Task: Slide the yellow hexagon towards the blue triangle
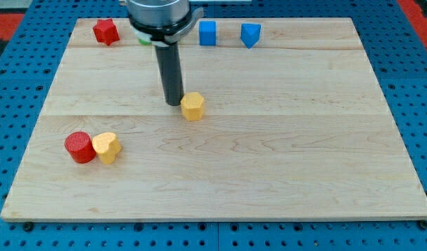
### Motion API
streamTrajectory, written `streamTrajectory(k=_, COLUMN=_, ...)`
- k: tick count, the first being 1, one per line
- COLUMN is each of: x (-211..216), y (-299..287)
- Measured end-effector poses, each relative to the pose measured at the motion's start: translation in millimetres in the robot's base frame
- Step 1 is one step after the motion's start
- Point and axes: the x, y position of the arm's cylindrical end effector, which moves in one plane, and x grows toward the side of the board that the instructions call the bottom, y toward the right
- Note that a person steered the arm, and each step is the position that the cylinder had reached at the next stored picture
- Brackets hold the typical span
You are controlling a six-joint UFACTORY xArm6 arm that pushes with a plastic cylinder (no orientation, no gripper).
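**Rod tip beside yellow hexagon on a pale wooden board**

The dark rod's tip (174,104) touches the yellow hexagon block (192,106) from the view's left. The blue triangle block (250,34) sits near the top edge. The pale wooden board (269,167) rests on blue perforated panels (416,90).

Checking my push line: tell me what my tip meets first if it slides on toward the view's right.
My tip meets the yellow hexagon first; it sits just right of the tip, seemingly touching already, though depth is uncertain.

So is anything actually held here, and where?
Nothing is held. My tip stands just to the view's left of the yellow hexagon, at its side, close or touching.
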Motion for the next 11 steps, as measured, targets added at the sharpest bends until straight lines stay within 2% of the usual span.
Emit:
streamTrajectory(k=2, x=34, y=0)
streamTrajectory(k=3, x=35, y=27)
streamTrajectory(k=4, x=35, y=60)
streamTrajectory(k=5, x=12, y=77)
streamTrajectory(k=6, x=22, y=109)
streamTrajectory(k=7, x=26, y=115)
streamTrajectory(k=9, x=3, y=169)
streamTrajectory(k=10, x=14, y=211)
streamTrajectory(k=11, x=7, y=226)
